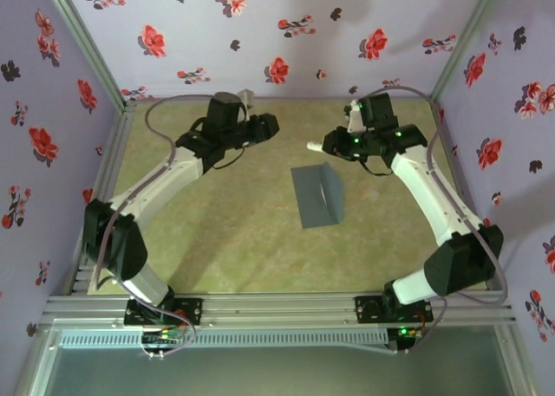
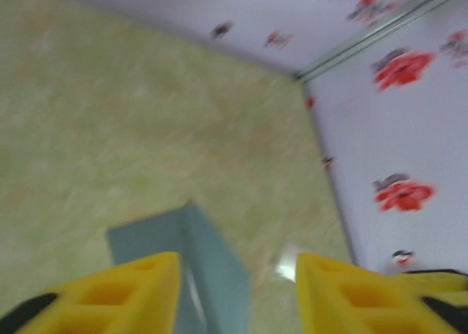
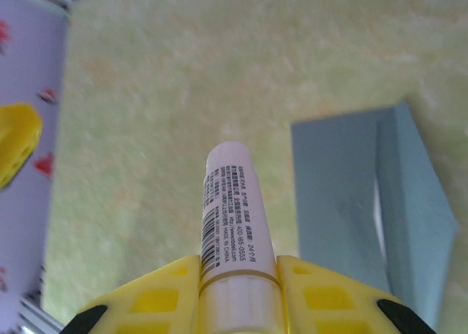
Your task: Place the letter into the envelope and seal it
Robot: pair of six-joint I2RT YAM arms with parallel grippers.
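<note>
The slate-grey envelope (image 1: 316,195) lies flat in the middle of the table, with a folded strip along its right side. The letter is hidden. My right gripper (image 1: 328,143) hovers just beyond the envelope's far edge, shut on a white stick (image 1: 314,145) that points left. In the right wrist view the printed stick (image 3: 232,202) pokes out between the yellow fingers (image 3: 161,297), and the envelope (image 3: 344,202) lies to its right. My left gripper (image 1: 270,126) hangs at the back left, open and holding nothing. Its wrist view is blurred and shows the envelope (image 2: 208,261) below its fingers (image 2: 131,290).
The green table mat (image 1: 217,240) is boxed in by floral walls at the back and on both sides. An aluminium rail (image 1: 277,305) runs along the near edge.
</note>
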